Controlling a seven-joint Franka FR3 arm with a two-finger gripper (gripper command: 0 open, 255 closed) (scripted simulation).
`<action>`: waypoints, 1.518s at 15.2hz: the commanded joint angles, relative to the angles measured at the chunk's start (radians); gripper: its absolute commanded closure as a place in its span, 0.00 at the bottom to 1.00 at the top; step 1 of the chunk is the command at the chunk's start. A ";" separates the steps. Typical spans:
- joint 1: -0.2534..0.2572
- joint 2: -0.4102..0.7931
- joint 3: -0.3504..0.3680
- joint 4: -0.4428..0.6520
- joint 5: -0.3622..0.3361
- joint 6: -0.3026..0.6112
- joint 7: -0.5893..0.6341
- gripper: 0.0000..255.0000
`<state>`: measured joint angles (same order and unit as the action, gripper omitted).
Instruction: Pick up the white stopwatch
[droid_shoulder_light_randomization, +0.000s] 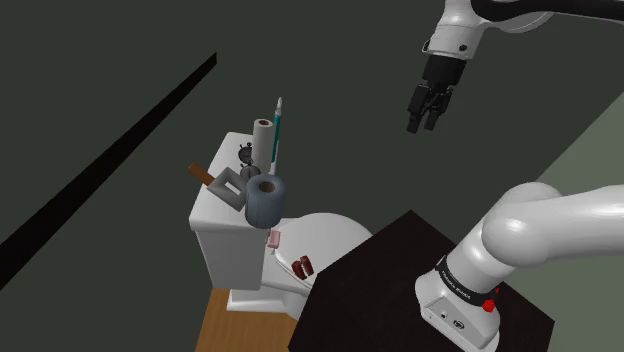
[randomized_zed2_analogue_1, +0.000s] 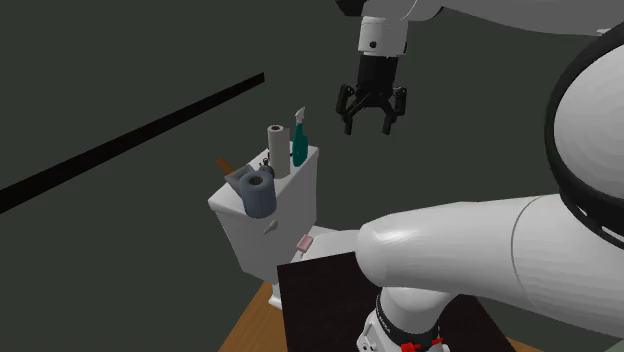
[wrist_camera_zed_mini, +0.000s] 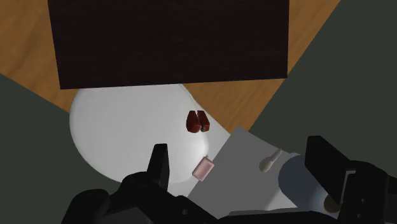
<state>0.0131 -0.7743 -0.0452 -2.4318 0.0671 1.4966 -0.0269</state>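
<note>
The stopwatch is a small grey round thing at the back of the white toilet tank's lid, just beside an upright white paper roll. In the second exterior view it is a small dark shape by the same roll. My black gripper hangs open high in the air, well off to the shoulder view's right of the tank and holding nothing. In the second exterior view the gripper sits above and to the right of the tank. Through the wrist view the open gripper looks down on the toilet lid.
The tank lid also bears a grey-blue toilet roll, a teal spray bottle, a grey block and a brown handle. Two dark red pieces and a pink bit lie on the toilet. The dark stand top is close by.
</note>
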 joint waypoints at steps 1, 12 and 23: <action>0.000 0.000 0.000 0.000 0.000 0.000 0.000 0.00; 0.084 0.371 -0.024 0.053 0.051 0.341 -0.183 0.00; 0.153 0.776 -0.008 0.268 0.144 0.548 -0.371 0.00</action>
<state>0.1602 -0.0343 -0.0570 -2.1913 0.2023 2.0345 -0.3826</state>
